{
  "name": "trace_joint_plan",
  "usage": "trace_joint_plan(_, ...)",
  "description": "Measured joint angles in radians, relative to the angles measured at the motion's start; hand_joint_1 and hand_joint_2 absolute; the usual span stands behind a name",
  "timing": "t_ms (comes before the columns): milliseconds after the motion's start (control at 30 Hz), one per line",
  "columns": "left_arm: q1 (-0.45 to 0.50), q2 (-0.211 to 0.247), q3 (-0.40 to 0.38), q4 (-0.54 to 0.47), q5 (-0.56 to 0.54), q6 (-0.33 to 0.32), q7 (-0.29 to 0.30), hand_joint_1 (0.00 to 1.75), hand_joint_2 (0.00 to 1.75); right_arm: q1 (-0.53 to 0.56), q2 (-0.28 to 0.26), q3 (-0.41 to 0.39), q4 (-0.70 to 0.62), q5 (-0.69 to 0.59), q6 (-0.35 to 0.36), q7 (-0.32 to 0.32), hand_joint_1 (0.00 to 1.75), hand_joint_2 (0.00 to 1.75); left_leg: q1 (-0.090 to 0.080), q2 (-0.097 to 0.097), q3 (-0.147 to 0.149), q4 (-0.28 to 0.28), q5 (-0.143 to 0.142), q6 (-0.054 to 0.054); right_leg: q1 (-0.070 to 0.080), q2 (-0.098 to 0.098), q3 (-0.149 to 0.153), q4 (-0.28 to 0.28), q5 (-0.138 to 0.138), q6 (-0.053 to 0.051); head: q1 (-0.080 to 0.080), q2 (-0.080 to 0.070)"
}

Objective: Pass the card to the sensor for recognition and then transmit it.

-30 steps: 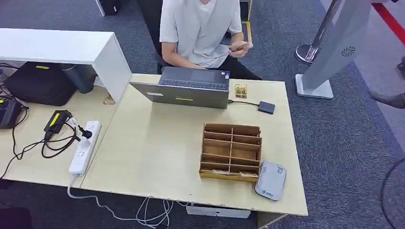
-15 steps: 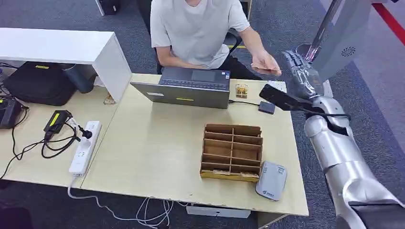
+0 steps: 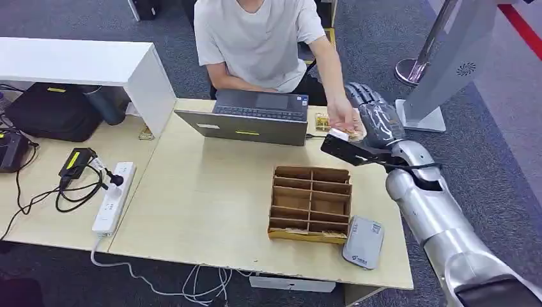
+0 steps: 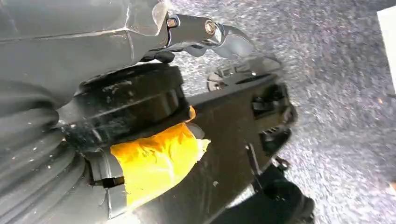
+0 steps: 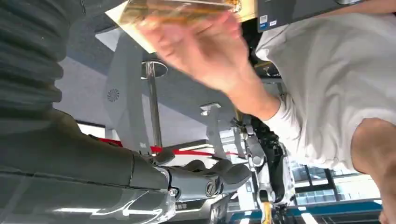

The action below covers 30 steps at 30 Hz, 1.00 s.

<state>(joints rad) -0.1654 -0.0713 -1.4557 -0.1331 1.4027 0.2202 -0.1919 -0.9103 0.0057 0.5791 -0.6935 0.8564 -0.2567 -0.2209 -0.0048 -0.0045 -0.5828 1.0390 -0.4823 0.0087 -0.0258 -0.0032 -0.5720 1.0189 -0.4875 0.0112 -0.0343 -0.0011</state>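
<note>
Even, bright light overhead; wrist views blurred, perhaps by motion.

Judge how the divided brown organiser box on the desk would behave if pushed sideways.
The organiser box looks like thin board, so probably light and easily slid. Its low, wide shape suggests it won't tip. The slim dividers may flex or crush if squeezed.

I see a pale wood bench [image 3: 211,198], brown divider box [image 3: 310,203], grey laptop [image 3: 246,125], white power strip [image 3: 112,198], grey case [image 3: 362,242]. Person's shirt [image 3: 259,38] light grey. My right hand [image 3: 377,118] dark grey, arm silver. Card [image 5: 177,10] gold-tan. Carpet dark grey, speckled.
</note>
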Motion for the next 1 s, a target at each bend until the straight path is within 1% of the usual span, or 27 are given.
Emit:
trace_joint_plan(133, -0.014, -0.004, 0.000, 0.000, 0.016, -0.014, -0.035, 0.00, 1.75, 0.007, -0.014, 0.023, -0.005, -0.017, -0.010, 0.001, 0.00, 1.75, 0.000, -0.001, 0.000, 0.000, 0.000, 0.000, 0.000, -0.001, -0.001, 0.000, 0.000, 0.000, 0.000, 0.000)
trace_joint_plan(367, -0.014, -0.006, 0.000, 0.000, 0.021, -0.014, -0.038, 0.00, 1.75, 0.013, -0.027, 0.040, -0.016, -0.029, -0.013, 0.000, 0.00, 1.75, 0.000, 0.000, -0.001, 0.000, 0.000, 0.000, 0.000, 0.000, -0.001, 0.000, 0.000, 0.000, 0.000, 0.000)
trace_joint_plan(400, -0.014, -0.006, 0.000, 0.000, 0.021, -0.014, -0.038, 0.00, 1.75, 0.013, -0.029, 0.041, -0.016, -0.029, -0.013, 0.000, 1.75, 1.75, 0.000, 0.000, -0.001, 0.000, 0.000, 0.000, 0.000, 0.000, -0.001, 0.000, 0.000, 0.000, 0.000, 0.000)
trace_joint_plan(700, -0.014, -0.006, 0.000, 0.000, 0.029, -0.022, -0.032, 0.00, 1.75, 0.024, -0.037, 0.049, -0.029, -0.075, -0.009, -0.021, 1.75, 1.75, 0.000, -0.001, -0.001, 0.000, 0.000, 0.000, 0.000, 0.000, -0.001, 0.000, 0.000, 0.000, 0.000, 0.000)
trace_joint_plan(1000, -0.014, -0.005, 0.000, 0.005, 0.033, -0.045, -0.029, 0.00, 1.75, 0.028, -0.042, 0.050, -0.041, -0.092, -0.005, -0.022, 1.75, 1.75, 0.000, -0.001, -0.001, 0.000, 0.000, 0.000, 0.000, -0.001, -0.001, 0.000, 0.000, 0.000, 0.000, 0.000)
